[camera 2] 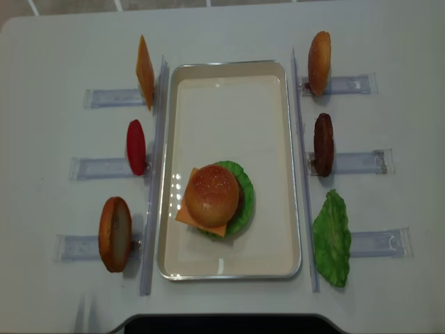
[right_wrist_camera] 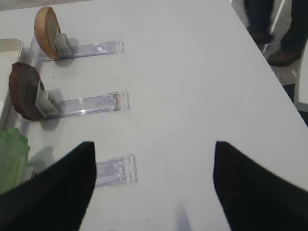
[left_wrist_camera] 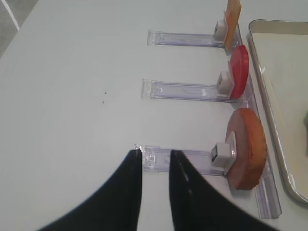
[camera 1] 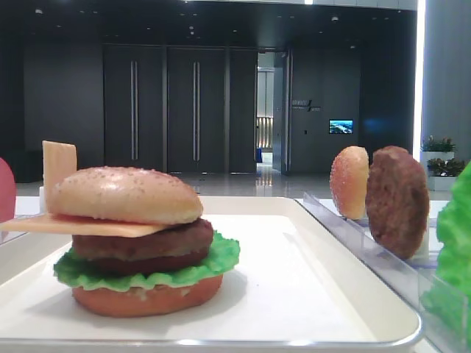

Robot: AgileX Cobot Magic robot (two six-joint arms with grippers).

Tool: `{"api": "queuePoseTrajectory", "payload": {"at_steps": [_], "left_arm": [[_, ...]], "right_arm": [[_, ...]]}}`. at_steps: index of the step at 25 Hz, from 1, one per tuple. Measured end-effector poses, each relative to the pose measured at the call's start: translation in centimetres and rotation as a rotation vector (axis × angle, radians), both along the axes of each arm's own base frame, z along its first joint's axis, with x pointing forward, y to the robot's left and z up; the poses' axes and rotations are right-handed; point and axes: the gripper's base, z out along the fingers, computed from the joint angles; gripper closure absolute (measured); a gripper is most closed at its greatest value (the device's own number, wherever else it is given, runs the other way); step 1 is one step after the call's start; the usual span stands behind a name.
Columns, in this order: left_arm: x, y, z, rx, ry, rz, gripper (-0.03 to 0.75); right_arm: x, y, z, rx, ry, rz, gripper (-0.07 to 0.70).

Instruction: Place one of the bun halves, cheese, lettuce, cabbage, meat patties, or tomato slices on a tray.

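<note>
The right tool [right_wrist_camera: 153, 185] hangs spread over bare tabletop [right_wrist_camera: 192, 72]; the left tool [left_wrist_camera: 155, 192] is nearly shut. Both are cut off at the frame edge. The sesame bun top [camera 2: 211, 195] caps the burger on the tray [camera 2: 229, 104], well apart from both.

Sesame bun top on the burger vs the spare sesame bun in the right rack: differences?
The domed sesame bun top lies flat, capping the stacked burger on the white tray; the spare sesame bun half stands on edge in a clear plastic rack, alone, off the tray. Both are golden-tan, similar in size.
</note>
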Motion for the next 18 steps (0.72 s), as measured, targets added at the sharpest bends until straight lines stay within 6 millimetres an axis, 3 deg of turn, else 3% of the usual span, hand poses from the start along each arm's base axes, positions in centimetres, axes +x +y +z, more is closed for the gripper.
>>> {"api": "queuePoseTrajectory", "payload": {"at_steps": [18], "left_arm": [[0.0, 0.0, 0.0, 0.0, 0.0, 0.0, 0.566]], "right_arm": [[-0.01, 0.0, 0.0, 0.0, -0.001, 0.0, 0.145]]}}
